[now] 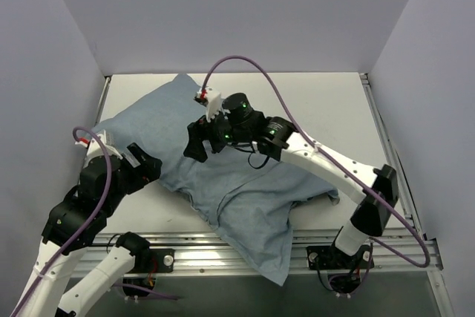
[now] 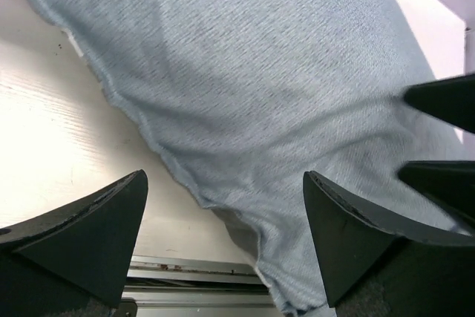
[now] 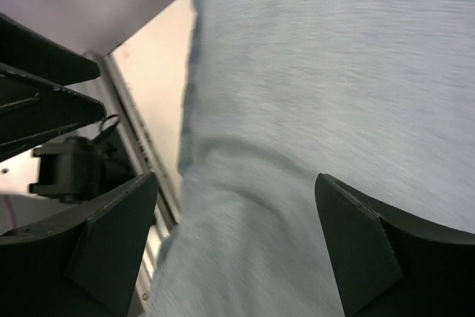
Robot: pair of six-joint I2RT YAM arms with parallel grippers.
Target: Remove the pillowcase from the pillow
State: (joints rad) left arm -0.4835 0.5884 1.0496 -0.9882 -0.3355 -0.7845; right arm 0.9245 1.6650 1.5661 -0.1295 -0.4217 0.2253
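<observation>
Black right fingers wide apart over pillowcase

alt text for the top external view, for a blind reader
A light blue pillowcase lies rumpled across a white table, one corner draped over the near edge. The right gripper is open above its middle, the left gripper open at its left edge.

table: white, glossy | rail: metal, along near edge | walls: plain pale

Matt woven light-blue cloth pillowcase, smooth pale table
</observation>
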